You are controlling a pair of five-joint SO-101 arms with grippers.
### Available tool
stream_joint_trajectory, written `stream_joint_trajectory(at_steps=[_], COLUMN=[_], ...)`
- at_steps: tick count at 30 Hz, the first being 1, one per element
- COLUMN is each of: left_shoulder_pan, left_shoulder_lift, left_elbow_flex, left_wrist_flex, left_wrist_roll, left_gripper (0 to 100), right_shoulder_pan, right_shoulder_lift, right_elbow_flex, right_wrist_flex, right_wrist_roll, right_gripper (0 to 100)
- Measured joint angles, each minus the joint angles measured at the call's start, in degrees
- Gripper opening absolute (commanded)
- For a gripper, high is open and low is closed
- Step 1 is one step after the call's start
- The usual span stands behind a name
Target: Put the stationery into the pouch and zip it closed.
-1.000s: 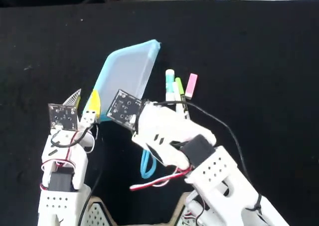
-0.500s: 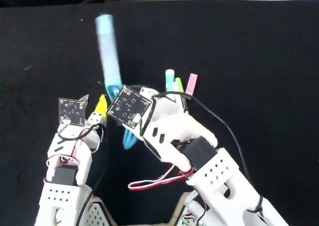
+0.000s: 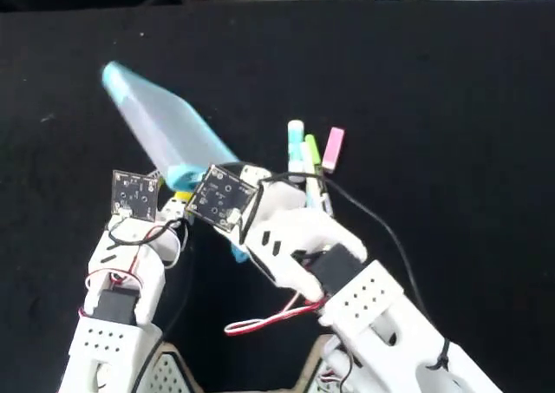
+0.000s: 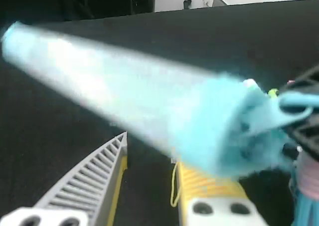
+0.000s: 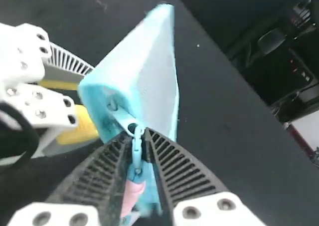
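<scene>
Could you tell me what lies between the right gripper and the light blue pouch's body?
The light blue zipper pull, in the right wrist view: the right gripper is shut on it, and it leads to the translucent light blue pouch.

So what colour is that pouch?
The pouch is light blue, with brighter blue edges and zip; the right wrist view shows it best.

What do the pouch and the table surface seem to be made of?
The pouch looks like soft, frosted, half-clear plastic with light blue trim: its panel is milky and pale. The table seems covered in matte black cloth or felt, perhaps: it shows no glare and small pale specks.
</scene>
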Motion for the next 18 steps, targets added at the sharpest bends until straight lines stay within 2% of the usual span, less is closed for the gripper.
stream_joint_trajectory(at_steps=[4,11,18], left_shoulder_pan=[-1.4,-10.6,-11.2], left_shoulder_lift=[0.1,0.0,0.0], left_elbow_flex=[-2.1,-15.6,-24.8], left_wrist_flex=[7.9,23.9,34.5], left_wrist_roll=[0.0,-0.1,-9.4], left_gripper=[15,15,15], right_shoulder_pan=[0.0,0.0,0.0], right_shoulder_lift=[0.0,0.0,0.0], right_elbow_flex=[1.8,4.7,4.7], right_wrist_flex=[-2.2,-9.3,-9.9], right_wrist_roll=[-2.5,-6.1,-6.2], right_gripper=[1.1,1.1,1.1])
